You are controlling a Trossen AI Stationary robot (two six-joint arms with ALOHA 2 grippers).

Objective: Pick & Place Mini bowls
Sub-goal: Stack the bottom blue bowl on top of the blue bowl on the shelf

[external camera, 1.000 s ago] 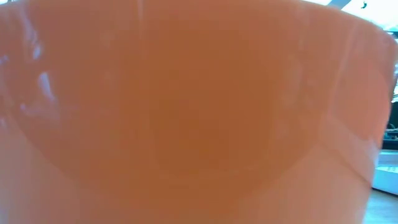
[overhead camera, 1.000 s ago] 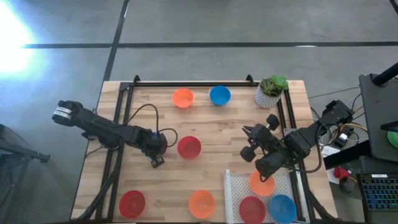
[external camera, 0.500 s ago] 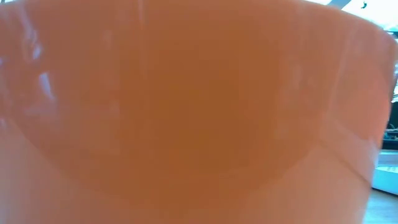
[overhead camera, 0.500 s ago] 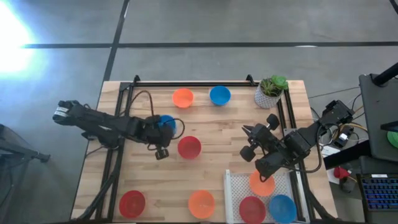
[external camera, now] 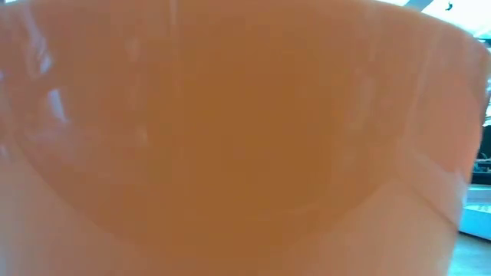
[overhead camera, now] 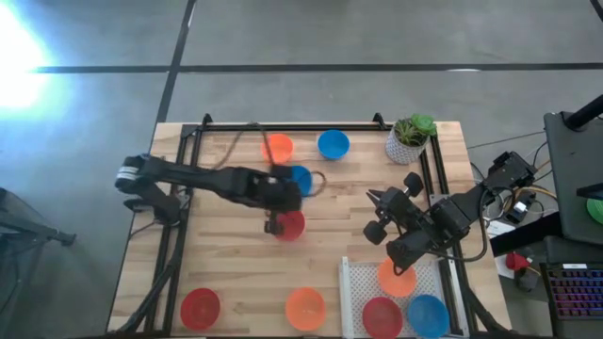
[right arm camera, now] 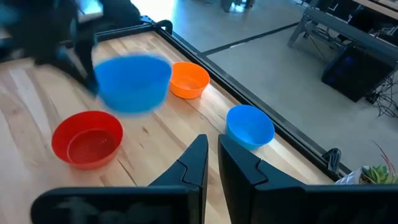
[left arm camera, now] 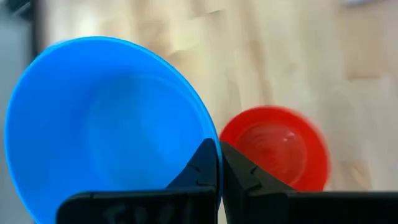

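Observation:
My left gripper [overhead camera: 286, 196] is over the middle of the table, shut on a blue mini bowl [overhead camera: 300, 179], which the right wrist view shows in the air [right arm camera: 134, 81]. A red bowl [overhead camera: 289, 224] stands on the table just near of it. My right gripper [overhead camera: 377, 212] hangs shut and empty at the table's right, above the white tray [overhead camera: 350, 282]. The tray holds an orange [overhead camera: 396, 278], a red [overhead camera: 382, 315] and a blue bowl [overhead camera: 427, 315]. An orange bowl [external camera: 230, 138] fills the low view. My left gripper pinches the blue bowl's rim [left arm camera: 210, 144] between its two fingers, one inside the bowl and one outside. The fingers slant down from the table's left. The bowl is lifted clear of the table, with its opening turned partly toward the wrist.
An orange bowl [overhead camera: 277, 147] and a blue bowl [overhead camera: 333, 144] stand near the far edge, beside a potted plant [overhead camera: 408, 137]. A red bowl [overhead camera: 200, 306] and an orange bowl [overhead camera: 304, 308] stand at the near edge. Black frame rails [overhead camera: 179, 188] run along the table's sides.
My left gripper has risen and swung toward the table's right, rolling at the wrist, and it carries the blue bowl. The bowl is now lifted clear of the table, beside the red bowl.

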